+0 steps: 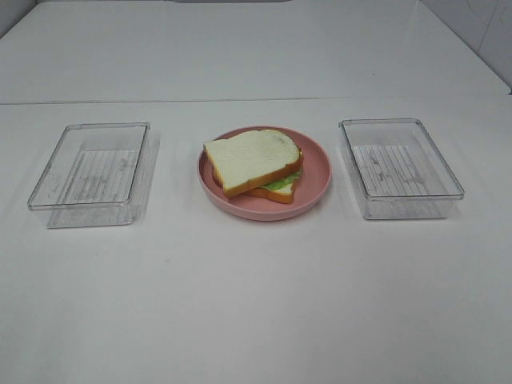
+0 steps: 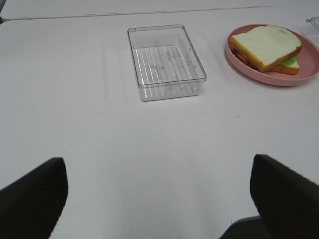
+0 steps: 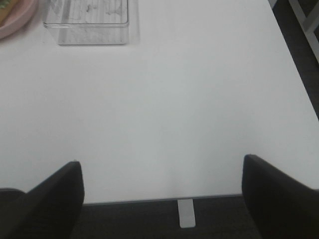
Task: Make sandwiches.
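A sandwich (image 1: 254,164) of white bread slices with orange-brown crust and green lettuce between them lies on a round pink plate (image 1: 316,178) at the table's middle. It also shows in the left wrist view (image 2: 267,47). Neither gripper shows in the exterior high view. My left gripper (image 2: 159,199) is open and empty, well short of the left tray. My right gripper (image 3: 162,199) is open and empty over the table's near edge. Bacon and cheese are hidden.
A clear plastic tray (image 1: 92,172) stands left of the plate and another clear tray (image 1: 400,166) right of it; both hold nothing. The left tray shows in the left wrist view (image 2: 165,62), the right tray in the right wrist view (image 3: 87,20). The table's front edge (image 3: 164,199) is near.
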